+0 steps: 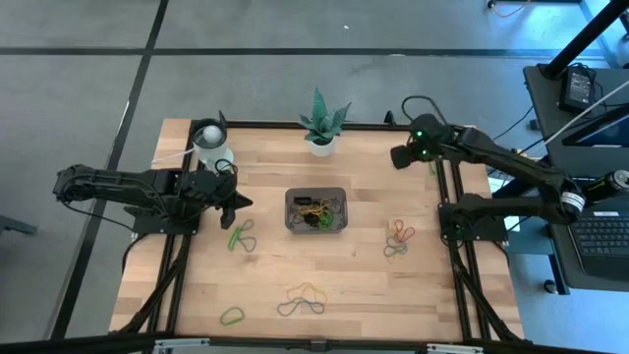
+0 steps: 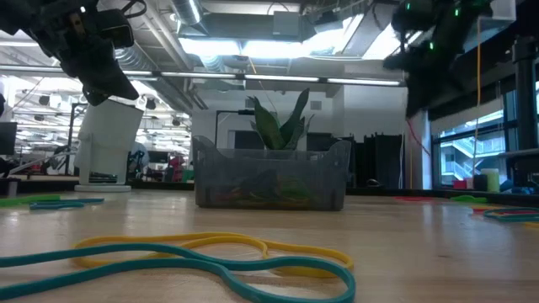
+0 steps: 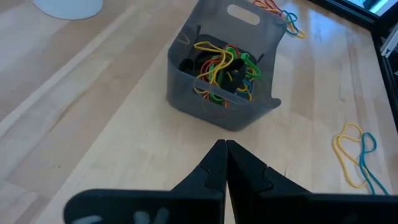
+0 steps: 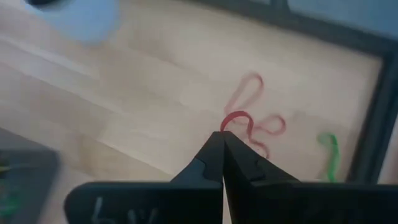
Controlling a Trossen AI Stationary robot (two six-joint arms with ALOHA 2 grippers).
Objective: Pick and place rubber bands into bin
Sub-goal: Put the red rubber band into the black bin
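Both end effectors have fingers together: left end effector (image 1: 239,204) empty beside the bin (image 1: 315,210), right end effector (image 1: 401,155) raised, holding a red rubber band. Next: open the right one over the bin.

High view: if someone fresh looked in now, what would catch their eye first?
Probably the bin at the table's centre, already holding a bright tangle of rubber bands. Next, the loose bands still on the wood: a green pair to the bin's left, a red and grey cluster to its right, yellow and teal ones near the front edge. Both grippers are shut, left gripper empty beside the bin, right gripper holding a red rubber band near the back right corner.
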